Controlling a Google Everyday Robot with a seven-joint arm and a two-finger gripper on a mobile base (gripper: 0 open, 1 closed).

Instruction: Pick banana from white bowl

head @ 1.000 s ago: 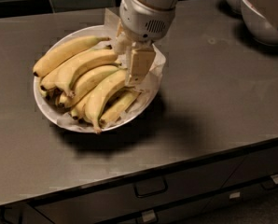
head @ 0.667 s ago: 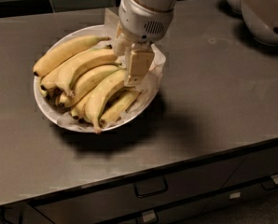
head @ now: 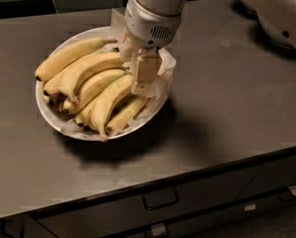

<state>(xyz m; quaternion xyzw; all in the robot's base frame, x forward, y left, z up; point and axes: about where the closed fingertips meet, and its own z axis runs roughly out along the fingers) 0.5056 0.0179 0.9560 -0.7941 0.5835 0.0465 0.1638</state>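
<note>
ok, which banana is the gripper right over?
The large banana reaching the front rim of the white bowl; its upper end lies under the gripper. The rest lie alongside.

The dark grey worktop [head: 227, 108] carries the white bowl [head: 40, 103], which rests directly on it. The pincer [head: 144, 81] sits low over the bowl's right half. The bowl's shadow falls just in front of it.

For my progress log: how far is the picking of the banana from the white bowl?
Done: the gripper is down in the white bowl, at the upper end of the banana. In hand: taking hold. Left: lifting it out; it lies among other bananas.
</note>
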